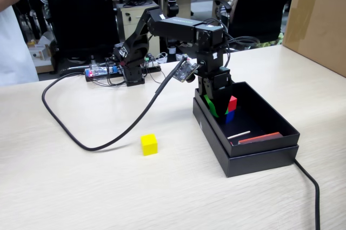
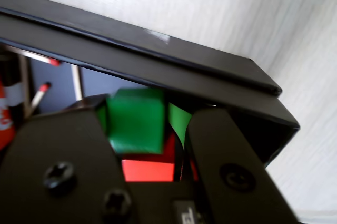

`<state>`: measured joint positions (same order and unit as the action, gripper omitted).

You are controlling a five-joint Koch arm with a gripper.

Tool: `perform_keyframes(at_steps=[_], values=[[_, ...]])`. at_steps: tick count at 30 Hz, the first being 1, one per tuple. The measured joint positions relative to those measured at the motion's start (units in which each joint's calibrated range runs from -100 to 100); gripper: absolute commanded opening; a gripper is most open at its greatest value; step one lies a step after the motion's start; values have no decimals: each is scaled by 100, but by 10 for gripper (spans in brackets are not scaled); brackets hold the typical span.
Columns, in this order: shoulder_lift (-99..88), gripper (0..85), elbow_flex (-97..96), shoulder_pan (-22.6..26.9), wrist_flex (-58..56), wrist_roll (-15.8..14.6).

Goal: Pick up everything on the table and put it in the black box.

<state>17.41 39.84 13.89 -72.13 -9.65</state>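
Observation:
My gripper (image 1: 217,106) reaches down into the far-left end of the black box (image 1: 254,162). In the wrist view a green cube (image 2: 136,121) lies between the jaws of the gripper (image 2: 152,109). It touches the left jaw, and a thin dark gap separates it from the green-lined right jaw, so the gripper is open. A red cube (image 1: 232,103) stands on a blue cube (image 1: 230,116) inside the box, right beside the fingers; the red cube (image 2: 148,170) also shows under the green one. A yellow cube (image 1: 149,144) sits alone on the table, left of the box.
A white stick (image 1: 239,134) and a red strip (image 1: 259,138) lie in the box. A black cable (image 1: 108,143) loops across the table near the yellow cube, and another cable (image 1: 309,182) runs from the box's right corner. A brown carton (image 1: 319,19) stands at the far right.

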Motion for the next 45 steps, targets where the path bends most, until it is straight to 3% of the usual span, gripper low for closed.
perform_keyframes(at_steps=[4,15,24,29,38,43,45], values=[[13,408,-64,10,-116,-44],[-2563,407,-529,-386,-310,-20],[-3197,495,-1305,-1333,-317,562],[-1812,493,-1305,-1675,-317,708],[-194,472,-456,-1792,-317,772],[518,411,-18,-1788,-310,806],[841,320,128,-1778,-310,835]])
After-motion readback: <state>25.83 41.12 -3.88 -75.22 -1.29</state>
